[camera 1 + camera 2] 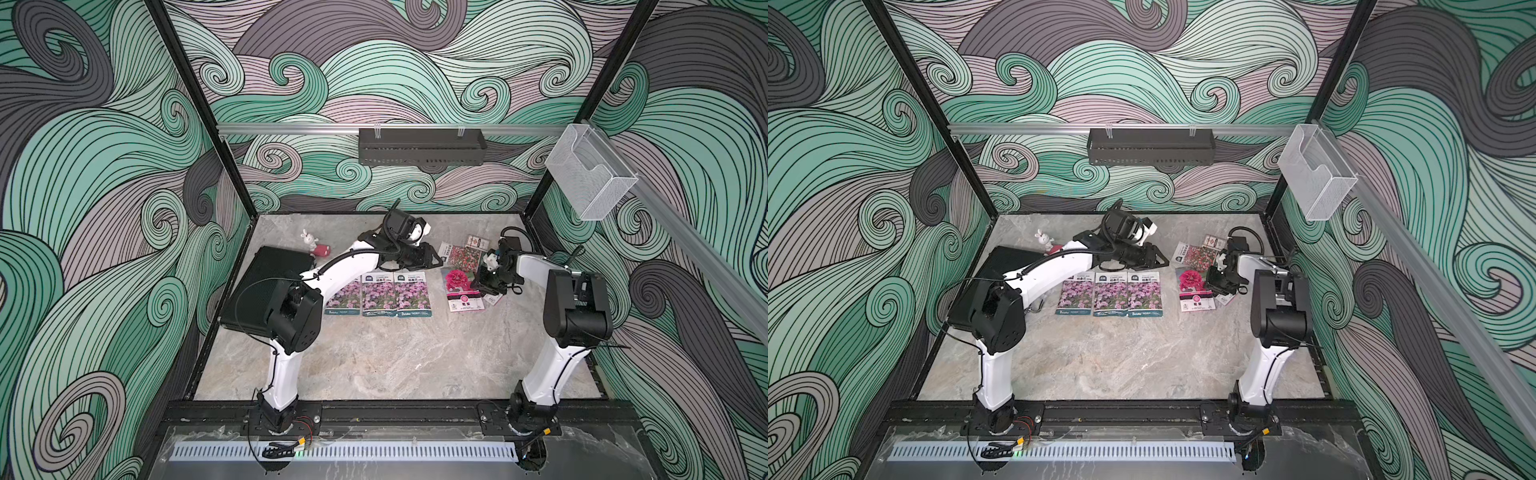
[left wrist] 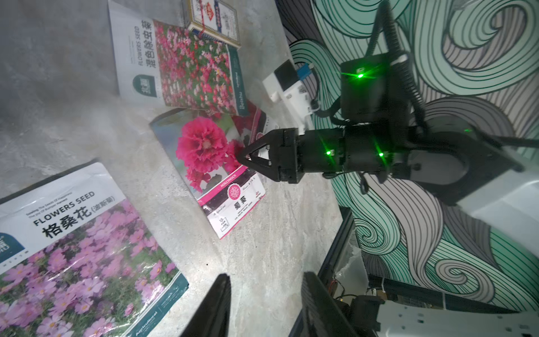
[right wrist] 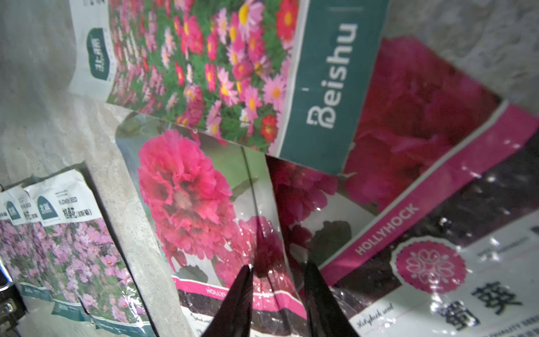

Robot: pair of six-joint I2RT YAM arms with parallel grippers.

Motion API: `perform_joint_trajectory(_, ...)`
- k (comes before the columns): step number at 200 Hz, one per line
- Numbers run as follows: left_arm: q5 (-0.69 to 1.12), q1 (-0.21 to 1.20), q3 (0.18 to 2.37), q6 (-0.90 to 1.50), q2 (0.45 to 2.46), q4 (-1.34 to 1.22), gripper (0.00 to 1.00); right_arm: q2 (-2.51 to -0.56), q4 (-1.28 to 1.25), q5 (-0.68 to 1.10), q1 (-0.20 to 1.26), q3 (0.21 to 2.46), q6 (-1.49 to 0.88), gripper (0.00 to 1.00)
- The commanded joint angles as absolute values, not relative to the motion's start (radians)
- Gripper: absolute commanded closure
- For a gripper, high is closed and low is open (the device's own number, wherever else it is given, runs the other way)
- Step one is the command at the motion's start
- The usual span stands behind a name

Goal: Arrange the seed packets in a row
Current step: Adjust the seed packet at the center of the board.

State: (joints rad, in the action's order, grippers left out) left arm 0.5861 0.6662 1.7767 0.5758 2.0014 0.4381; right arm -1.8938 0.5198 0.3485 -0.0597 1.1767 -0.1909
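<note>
**Three in line, three in a heap toward three o'clock**

I read the tabletop as a clock, with the arm mounts at six. Nearest me a white slotted strip (image 1: 374, 451) runs along the front edge. Beyond it spreads the veined, grey marble-look tabletop (image 1: 374, 365).

At the centre the three purple-bloom packets (image 1: 377, 293) sit edge to edge in a straight row. Each is headed "FLOWERS SEED" and 格桑花, with "Beishu" on a teal foot band.

Toward three o'clock, apart from the row, lies the front hollyhock packet (image 1: 459, 286). It shows one big magenta bloom above a pink band reading "HOLLYHOCK" and 蜀葵. The right pincer (image 3: 278, 265) has its tips down at that packet's outer edge, with a narrow gap between them. Whether they have caught the film I cannot tell.

A second hollyhock packet (image 3: 423, 131) overlaps the first on its three o'clock side, skewed. Toward one o'clock the red-pink mix packet (image 1: 461, 255), also marked "FLOWERS SEED" and "Beishu", lies across the corners of both. Right against its far edge sits a small beige-and-red patterned box (image 1: 477, 241).

The left pincer (image 2: 264, 274) hangs just past the row at twelve o'clock, jaws apart over the stone.

A black ribbed slab (image 1: 266, 282) lies at nine o'clock and a little white rabbit figure (image 1: 306, 239) stands at eleven. The swirl-patterned walls (image 1: 415, 62) are teal, lilac and grey. They carry a black rack (image 1: 422, 147) at twelve and a wire mesh basket (image 1: 590, 178) at two.
</note>
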Motion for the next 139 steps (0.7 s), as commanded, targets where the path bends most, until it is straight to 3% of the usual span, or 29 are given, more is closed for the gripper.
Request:
perform_joint_trajectory(1,0.667,0.636,1.864,0.569,1.995,0.539,0.58,-1.884,0.523,0.358,-0.055,1.167,-0.188,0.75)
perform_joint_trajectory(30,0.685,0.607,1.835,0.583,1.945,0.514,0.58,-1.882,0.522,0.359,-0.052,1.169,-0.192,0.91)
perform_joint_trajectory(56,0.708,0.581,1.729,0.632,1.877,0.419,0.58,-1.875,0.523,0.356,-0.042,1.166,-0.193,1.0)
perform_joint_trajectory(139,0.669,0.54,1.575,0.627,1.798,0.391,0.58,-1.791,0.575,0.29,0.013,1.173,-0.162,1.0)
